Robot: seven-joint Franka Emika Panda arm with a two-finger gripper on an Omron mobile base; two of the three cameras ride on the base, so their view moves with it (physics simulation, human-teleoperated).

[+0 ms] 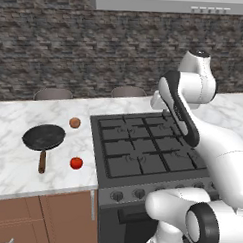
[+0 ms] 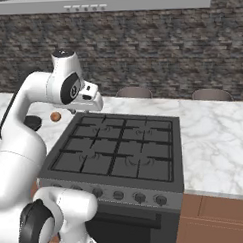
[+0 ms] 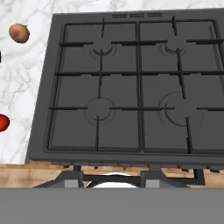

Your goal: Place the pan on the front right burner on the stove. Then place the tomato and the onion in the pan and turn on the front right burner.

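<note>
The black pan [image 1: 43, 137] with its wooden handle lies on the marble counter [image 1: 11, 164] left of the stove [image 1: 142, 149]. Behind it, near the stove's edge, sits the brownish onion [image 1: 75, 122] [image 3: 19, 33]. The red tomato [image 1: 76, 163] [image 3: 2, 123] lies closer to the counter's front. The front right burner [image 3: 186, 108] [image 1: 179, 161] carries nothing. My gripper [image 3: 111, 180] hangs high over the stove's left part, pointing down, open, with nothing between its fingers. In the right base view my arm covers part of the pan [image 2: 32, 122], and the onion [image 2: 55, 116] shows beside it.
Round knobs [image 2: 139, 197] line the stove's grey front panel. Marble counter [image 2: 214, 134] continues right of the stove. Two chair backs [image 1: 53, 94] [image 1: 129, 91] stand behind the counter before a stone wall. A range hood [image 2: 138, 0] hangs overhead.
</note>
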